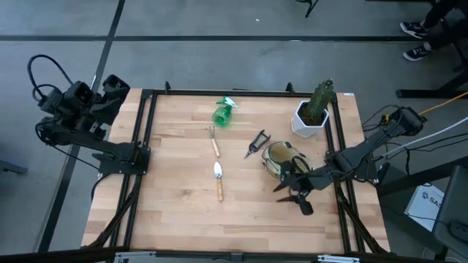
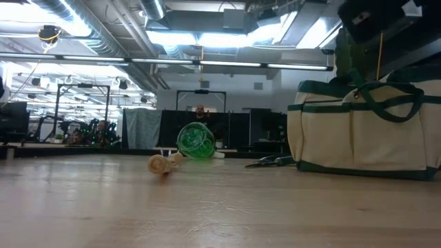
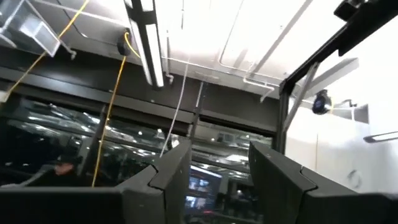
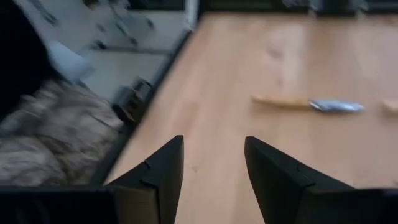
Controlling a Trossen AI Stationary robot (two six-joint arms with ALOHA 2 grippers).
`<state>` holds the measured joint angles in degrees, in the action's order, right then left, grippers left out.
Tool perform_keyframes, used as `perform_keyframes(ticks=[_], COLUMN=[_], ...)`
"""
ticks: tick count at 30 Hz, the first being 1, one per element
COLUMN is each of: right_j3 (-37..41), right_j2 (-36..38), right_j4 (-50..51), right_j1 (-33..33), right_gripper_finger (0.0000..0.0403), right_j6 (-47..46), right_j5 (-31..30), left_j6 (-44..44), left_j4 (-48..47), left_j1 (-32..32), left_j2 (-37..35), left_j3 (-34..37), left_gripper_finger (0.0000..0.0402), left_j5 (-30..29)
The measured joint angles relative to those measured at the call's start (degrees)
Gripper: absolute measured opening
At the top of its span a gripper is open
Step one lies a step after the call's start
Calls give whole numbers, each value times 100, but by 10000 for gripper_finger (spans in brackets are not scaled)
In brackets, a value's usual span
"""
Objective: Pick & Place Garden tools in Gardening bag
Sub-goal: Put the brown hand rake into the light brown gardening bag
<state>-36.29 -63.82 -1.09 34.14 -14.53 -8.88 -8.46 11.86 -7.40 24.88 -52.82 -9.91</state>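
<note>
wooden table (image 1: 175, 219) keeps your trowel (image 1: 218, 180) and bag (image 1: 281, 157) reachable; right gripper (image 1: 291, 194) hovers beside the bag, fingers parted, empty; left gripper (image 3: 214, 180) parked off-table, fingers parted.

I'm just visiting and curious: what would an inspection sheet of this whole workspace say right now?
Surface: wooden table, framed by black rails.
Job's things: green spray bottle, hand fork, trowel and pruning shears lie loose; gardening bag stands by the right arm.
Clutter: white pot with plant at the far right corner.
Claws: left claw open, off the table, empty; right claw open, empty, above the table beside the bag.
Cables: black loops at the left arm; yellow cable at right.
Surroundings: someone's shoes on the grey floor.
</note>
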Motion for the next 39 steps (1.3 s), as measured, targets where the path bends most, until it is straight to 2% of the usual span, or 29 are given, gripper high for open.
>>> perform_keyframes(ticks=[5, 9, 16, 23, 29, 35, 39], right_j3=[509, 594, 603, 603, 603, 632, 986], right_j2=[410, 812, 1442, 1568, 1568, 1568, 1584], right_j4=[-699, -512, -293, -40, -339, -450, -794], right_j1=[-47, -87, -160, -440, -785, -1313, -1645], right_gripper_finger=[172, 172, 172, 172, 172, 172, 172], right_j6=[207, 463, 1401, 1641, 2022, 2125, 2142], right_j5=[208, 211, 597, 629, 1102, 1985, 1980], left_j6=[158, 157, 219, 699, 874, 795, 624], left_j4=[-106, -197, -268, -596, -615, -1134, -1499], left_j1=[0, 0, 0, 0, 3, 130, 232], left_j2=[315, 847, 1916, 2701, 3341, 3475, 3405], left_j3=[1, 2, 4, 4, 6, 4, -9], left_gripper_finger=[157, 157, 157, 157, 157, 157, 157], left_j5=[410, 542, 555, 555, 553, 553, 522])
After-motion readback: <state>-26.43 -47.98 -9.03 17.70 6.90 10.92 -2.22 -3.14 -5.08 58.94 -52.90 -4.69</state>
